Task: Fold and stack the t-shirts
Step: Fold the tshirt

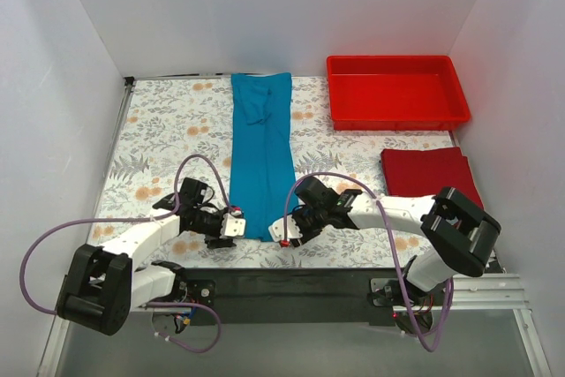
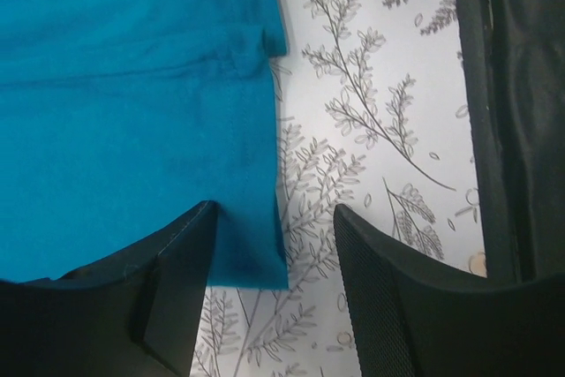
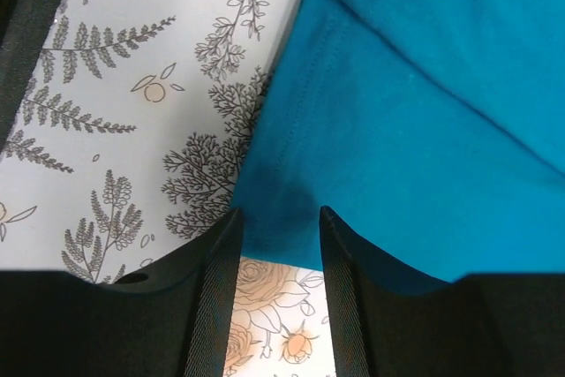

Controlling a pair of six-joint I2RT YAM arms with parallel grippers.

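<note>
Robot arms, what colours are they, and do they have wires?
Both are white tubes with chunky black joints. The left arm and right arm each carry a looping purple cable. The left gripper and right gripper are white blocks with black fingers that have a bumpy, dotted surface.

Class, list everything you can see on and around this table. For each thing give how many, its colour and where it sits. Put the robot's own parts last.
teal t-shirt: one, teal-blue, folded into a long strip down the middle of the table
red t-shirt: one, red, folded, at the table's right edge, nearer than the tray
tray: one, red plastic, far right corner
tablecloth: one, white with a floral print, covering the table
cables: two, purple, one looping along each arm
arms: two, white and black, bases at the near edge
left fingers: two, black, apart, astride the strip's near left corner
right fingers: two, black, apart, astride its near right corner
</note>
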